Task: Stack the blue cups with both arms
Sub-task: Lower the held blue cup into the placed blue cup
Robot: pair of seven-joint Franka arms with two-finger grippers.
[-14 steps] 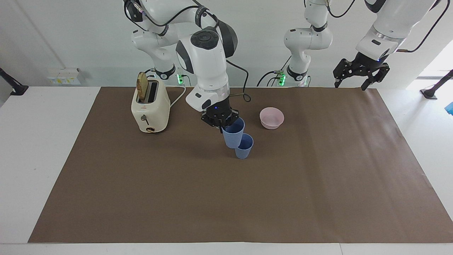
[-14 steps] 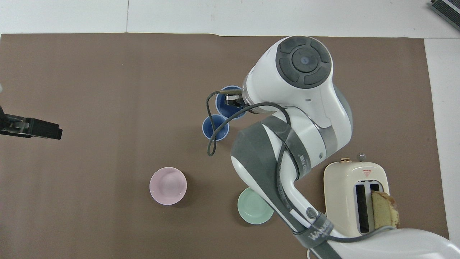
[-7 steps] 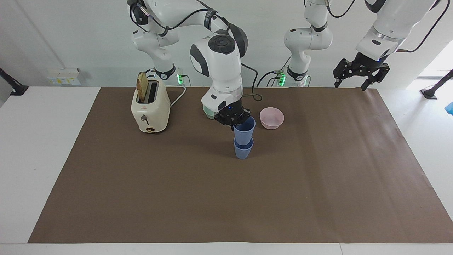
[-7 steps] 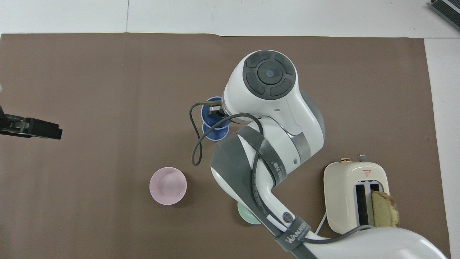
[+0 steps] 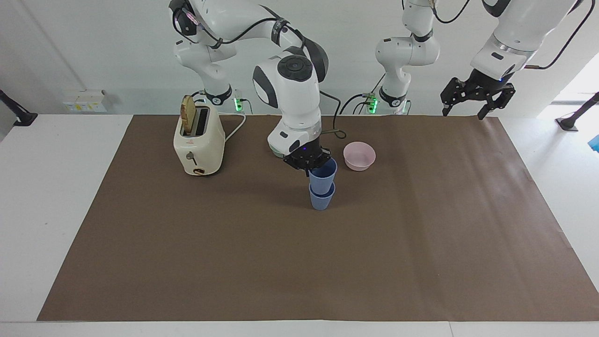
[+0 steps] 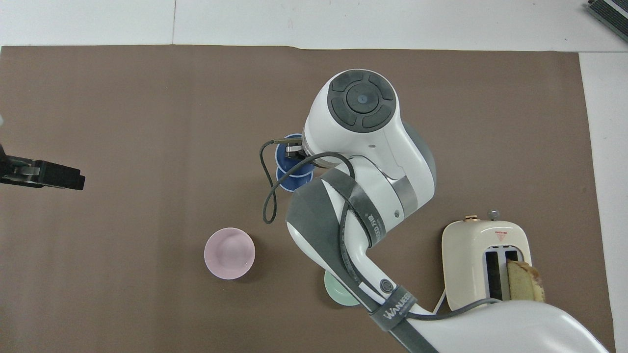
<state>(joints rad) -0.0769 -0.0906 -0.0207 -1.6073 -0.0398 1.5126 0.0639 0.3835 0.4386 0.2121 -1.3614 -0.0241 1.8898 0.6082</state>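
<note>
Blue plastic fills my right gripper (image 5: pixel 310 164): its fingers are clamped on the rim of the upper cup (image 5: pixel 323 176), which is still in the air above the lower cup (image 5: pixel 322 200). That lower cup stands upright on the brown mat (image 5: pixel 299 262), near the middle of the table and farther from me than the pink bowl (image 5: pixel 359 156).

From overhead my right arm (image 6: pixel 365 147) covers much of both cups, so only a crescent of each rim shows. It also hides most of the green bowl (image 6: pixel 338 292), and in the facing view only a pale edge of that bowl peeks out beside my wrist. My left gripper (image 5: pixel 477 96) waits in the air over the mat's edge at the left arm's end, fingers spread apart; overhead it is cut off at the frame edge.

Brown paper covers a white table (image 5: pixel 51 196) before a white wall. I count two cups, two bowls, one toaster (image 5: pixel 199 142) and one slice of bread (image 5: pixel 188 114) standing in its slot.
</note>
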